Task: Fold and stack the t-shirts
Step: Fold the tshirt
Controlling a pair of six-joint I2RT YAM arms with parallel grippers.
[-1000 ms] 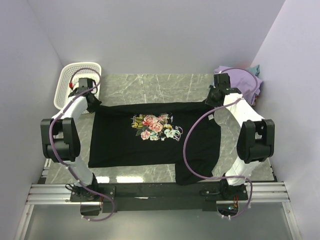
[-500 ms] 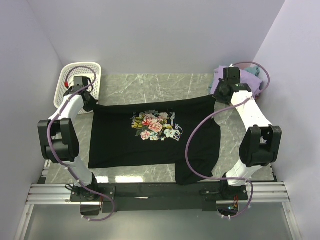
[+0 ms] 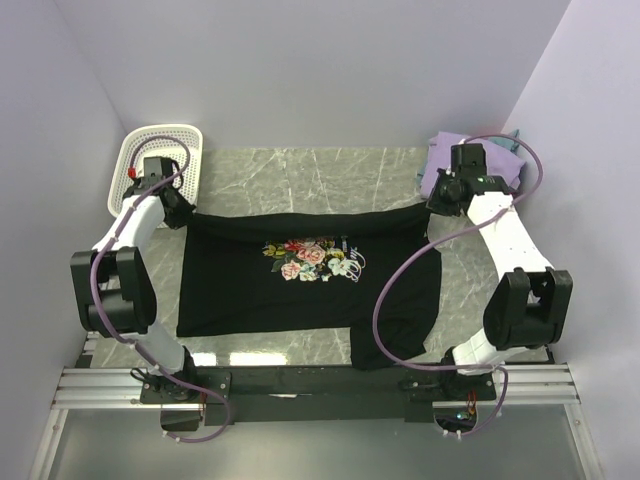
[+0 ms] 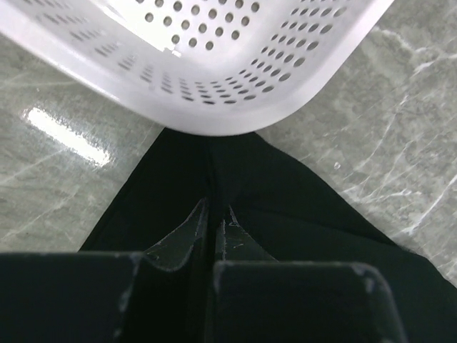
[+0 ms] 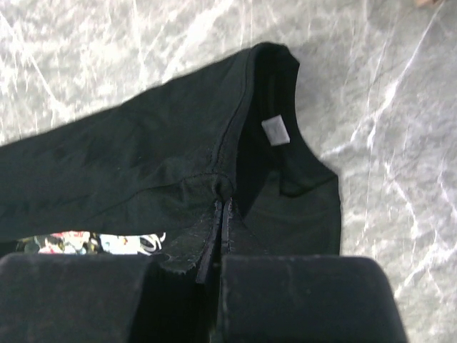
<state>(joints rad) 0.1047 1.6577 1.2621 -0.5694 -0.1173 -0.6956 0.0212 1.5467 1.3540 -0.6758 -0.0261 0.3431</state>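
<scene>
Black shirt (image 3: 300, 290) spread on table (image 3: 300, 170) just right of basket (image 3: 150, 140), far edge stretched taut, corner beside basket clenched by left gripper (image 4: 215, 213), corner farthest from basket clenched by right gripper (image 5: 223, 204), lavender shirt (image 3: 440, 168) and teal shirt (image 3: 513, 141) heaped well right of basket.

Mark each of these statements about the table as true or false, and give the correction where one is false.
1. The left pincer and the right pincer each grip the black shirt. True.
2. The basket stands at the far right. False: it stands at the far left.
3. The lavender shirt lies in the basket. False: it lies outside the basket, at the far right.
4. The rose print faces up. True.
</scene>
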